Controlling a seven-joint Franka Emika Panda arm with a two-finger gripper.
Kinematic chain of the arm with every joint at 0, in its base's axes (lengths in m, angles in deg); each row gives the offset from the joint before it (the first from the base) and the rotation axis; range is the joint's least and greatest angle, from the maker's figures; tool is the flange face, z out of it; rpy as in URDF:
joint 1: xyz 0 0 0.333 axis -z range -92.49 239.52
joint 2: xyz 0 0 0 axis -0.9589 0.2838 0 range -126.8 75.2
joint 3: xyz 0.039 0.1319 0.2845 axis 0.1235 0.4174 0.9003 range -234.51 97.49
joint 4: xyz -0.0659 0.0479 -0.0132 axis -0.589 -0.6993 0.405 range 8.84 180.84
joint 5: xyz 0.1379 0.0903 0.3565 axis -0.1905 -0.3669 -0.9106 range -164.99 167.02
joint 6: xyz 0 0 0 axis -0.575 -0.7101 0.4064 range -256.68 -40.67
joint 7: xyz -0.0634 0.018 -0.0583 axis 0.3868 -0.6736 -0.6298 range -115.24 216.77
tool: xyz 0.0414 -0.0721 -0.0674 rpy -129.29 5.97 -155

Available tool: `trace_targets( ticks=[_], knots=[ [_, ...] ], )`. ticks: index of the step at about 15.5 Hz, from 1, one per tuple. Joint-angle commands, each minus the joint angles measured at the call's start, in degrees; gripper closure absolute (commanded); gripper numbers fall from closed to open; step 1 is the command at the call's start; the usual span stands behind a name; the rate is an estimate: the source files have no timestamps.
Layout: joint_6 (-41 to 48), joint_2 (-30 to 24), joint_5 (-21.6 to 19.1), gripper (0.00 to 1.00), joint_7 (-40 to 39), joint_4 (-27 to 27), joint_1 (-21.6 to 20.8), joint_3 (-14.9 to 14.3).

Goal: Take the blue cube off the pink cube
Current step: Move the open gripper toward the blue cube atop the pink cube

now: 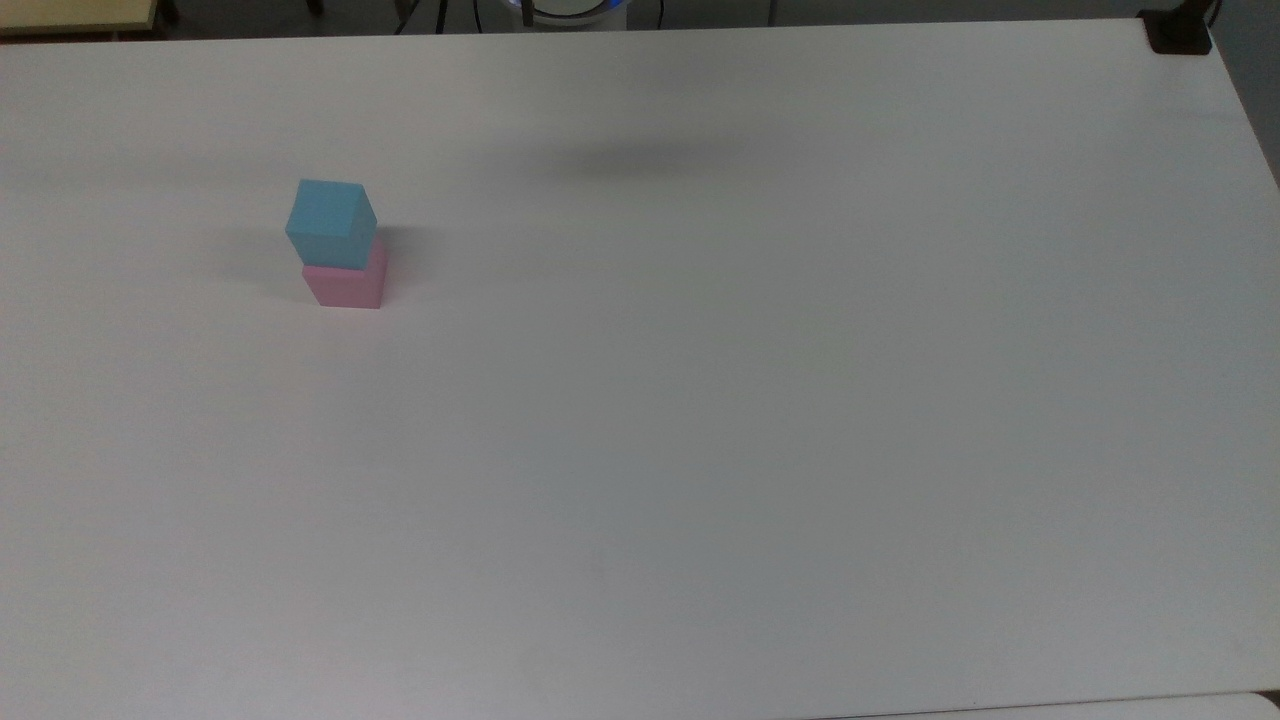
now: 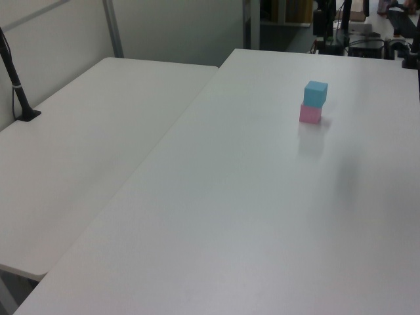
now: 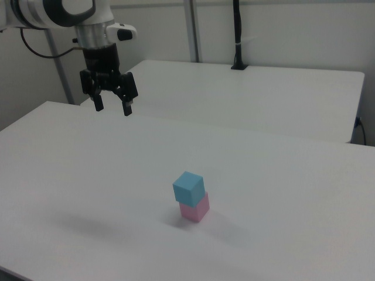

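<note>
A sky-blue cube (image 1: 331, 222) sits stacked on a pale pink cube (image 1: 346, 281) on the white table, toward the top view's left. The same stack appears at the left view's upper right, blue cube (image 2: 315, 93) over pink cube (image 2: 310, 113), and low in the middle of the right view, blue cube (image 3: 188, 187) over pink cube (image 3: 195, 208). In the right view my gripper (image 3: 112, 107) hangs open high above the table at the upper left, well away from the stack, with nothing between its fingers.
The white table (image 1: 700, 400) stretches wide around the stack. A second white table (image 2: 79, 151) adjoins it in the left view's left, carrying a black post (image 2: 16, 82). A dark clamp (image 1: 1180, 35) sits at the top view's upper right corner.
</note>
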Motion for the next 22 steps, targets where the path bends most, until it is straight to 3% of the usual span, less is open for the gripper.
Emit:
trace_targets(
  ticks=[1, 19, 22],
  knots=[
    [0.43, -0.18, -0.39, 0.00, -4.62, 0.24, 0.53, -0.13],
    [0.34, 0.35, -0.65, 0.00, -4.74, 0.06, 0.36, -0.13],
    [0.43, 0.87, -0.74, 0.00, -10.26, -0.03, 0.53, -0.39]
  ],
)
